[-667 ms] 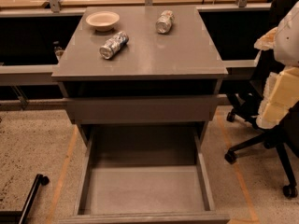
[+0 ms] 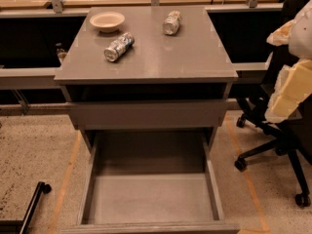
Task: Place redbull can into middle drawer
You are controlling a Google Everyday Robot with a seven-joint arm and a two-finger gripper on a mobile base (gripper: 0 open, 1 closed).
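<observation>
bowl [image 2: 107, 21]: pale, back left of the cabinet top [image 2: 161, 62].
redbull can [image 2: 119, 46]: lying on its side on the top, just in front of the bowl (shiny end toward the camera).
middle drawer [image 2: 151, 199]: pulled open, below the shut drawer [image 2: 146, 113].
paler can [image 2: 171, 22]: lying at the back, right of centre.
gripper [image 2: 288, 92]: far right edge, above the office chair [image 2: 273, 145], well apart from both cans; open.

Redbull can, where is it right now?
In the camera view the redbull can lies on its side on the cabinet top, left of centre, just in front of the bowl; the gripper is at the far right edge.
</observation>
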